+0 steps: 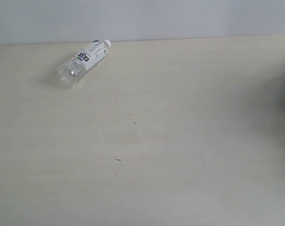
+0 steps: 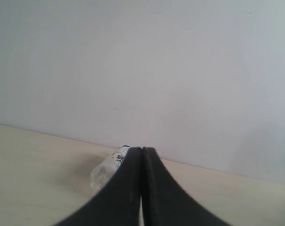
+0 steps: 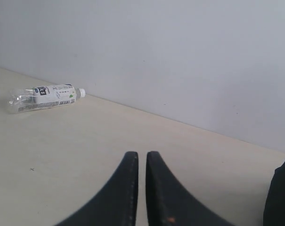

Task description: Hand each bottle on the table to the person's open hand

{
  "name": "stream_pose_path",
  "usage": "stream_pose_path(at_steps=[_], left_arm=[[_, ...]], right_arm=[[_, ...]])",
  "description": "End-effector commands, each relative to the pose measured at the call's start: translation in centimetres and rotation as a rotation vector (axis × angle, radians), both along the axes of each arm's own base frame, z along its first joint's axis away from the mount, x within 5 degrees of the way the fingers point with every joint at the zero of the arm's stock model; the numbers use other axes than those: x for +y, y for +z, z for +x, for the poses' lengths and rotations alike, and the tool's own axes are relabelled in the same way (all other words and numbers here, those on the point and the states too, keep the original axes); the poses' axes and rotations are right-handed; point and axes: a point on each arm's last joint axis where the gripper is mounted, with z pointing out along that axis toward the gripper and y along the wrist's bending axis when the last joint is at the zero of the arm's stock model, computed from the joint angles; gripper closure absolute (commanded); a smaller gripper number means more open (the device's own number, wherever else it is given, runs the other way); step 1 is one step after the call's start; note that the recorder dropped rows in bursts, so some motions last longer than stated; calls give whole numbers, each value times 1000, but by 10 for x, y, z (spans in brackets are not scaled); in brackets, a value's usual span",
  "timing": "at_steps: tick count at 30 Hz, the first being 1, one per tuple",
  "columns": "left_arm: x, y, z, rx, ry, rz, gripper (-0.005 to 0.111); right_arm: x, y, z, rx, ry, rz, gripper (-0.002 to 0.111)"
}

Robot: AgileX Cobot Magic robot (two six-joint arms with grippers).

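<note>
Bottle (image 1: 83, 62): lies on its side at 11 o'clock on the table (image 1: 189, 155), cap (image 1: 107, 44) pointing to 1 o'clock. It looks empty, so probably light, thin-walled, crushable and prone to roll. Grip across the labelled mid-body with moderate force.

Left gripper (image 2: 142, 154): jaws pressed together, empty.

Right gripper (image 3: 142, 157): jaws nearly touching, empty.

Person's hand: not visible.

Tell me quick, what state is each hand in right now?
Left hand: closed, holding nothing.
Right hand: closed but for a thin gap, holding nothing.
</note>
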Motion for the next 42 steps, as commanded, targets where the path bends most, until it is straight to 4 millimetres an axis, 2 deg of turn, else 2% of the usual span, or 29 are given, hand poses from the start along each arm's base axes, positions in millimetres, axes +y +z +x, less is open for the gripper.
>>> stream_pose_path(at_steps=[1, 7, 42], left_arm=[[-1, 4, -1, -58, -3, 28, 107], [-2, 12, -3, -148, -14, 38, 107], [-1, 7, -2, -84, -11, 12, 107]], right_arm=[[-1, 2, -1, -10, -4, 4, 100], [-1, 2, -1, -10, -4, 4, 100], [-1, 2, -1, -10, -4, 4, 100]])
